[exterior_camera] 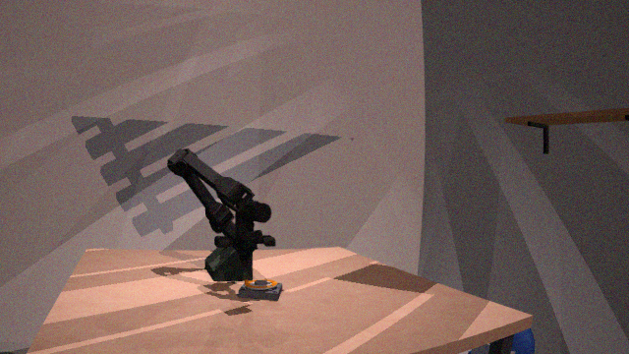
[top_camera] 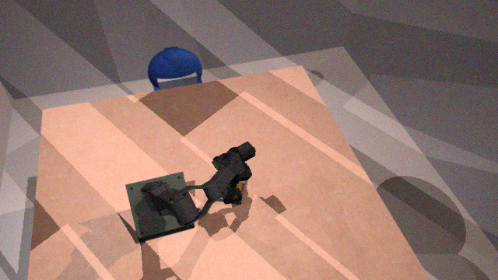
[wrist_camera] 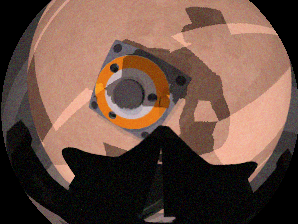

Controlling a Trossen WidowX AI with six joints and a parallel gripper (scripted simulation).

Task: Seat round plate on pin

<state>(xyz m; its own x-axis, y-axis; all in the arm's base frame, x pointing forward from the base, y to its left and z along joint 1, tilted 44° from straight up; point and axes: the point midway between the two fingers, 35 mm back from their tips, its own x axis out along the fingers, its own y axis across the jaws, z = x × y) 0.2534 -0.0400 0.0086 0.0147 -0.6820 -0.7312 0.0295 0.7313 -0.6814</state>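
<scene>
The round plate (top_camera: 239, 186) (exterior_camera: 260, 286) (wrist_camera: 133, 123) has an orange outer ring and a pale inner ring, and sits around the dark post (wrist_camera: 128, 93) on the square grey base (exterior_camera: 260, 295) (wrist_camera: 175, 88). Several dark holes show in the plate in the wrist view. I cannot tell the tab, the pin or how much the plate tilts. My gripper (exterior_camera: 248, 278) (wrist_camera: 162, 129) is shut and empty. Its tips show beside the base's lower right edge in the wrist view; their height above the table is unclear. In the top view the arm hides most of the plate and base.
The robot's dark green mounting block (top_camera: 134, 206) (exterior_camera: 221, 265) stands close beside the base on the wooden table (top_camera: 311, 233) (exterior_camera: 162, 320). A blue chair (top_camera: 175, 64) is beyond the table edge. Striped shadows cross the scene.
</scene>
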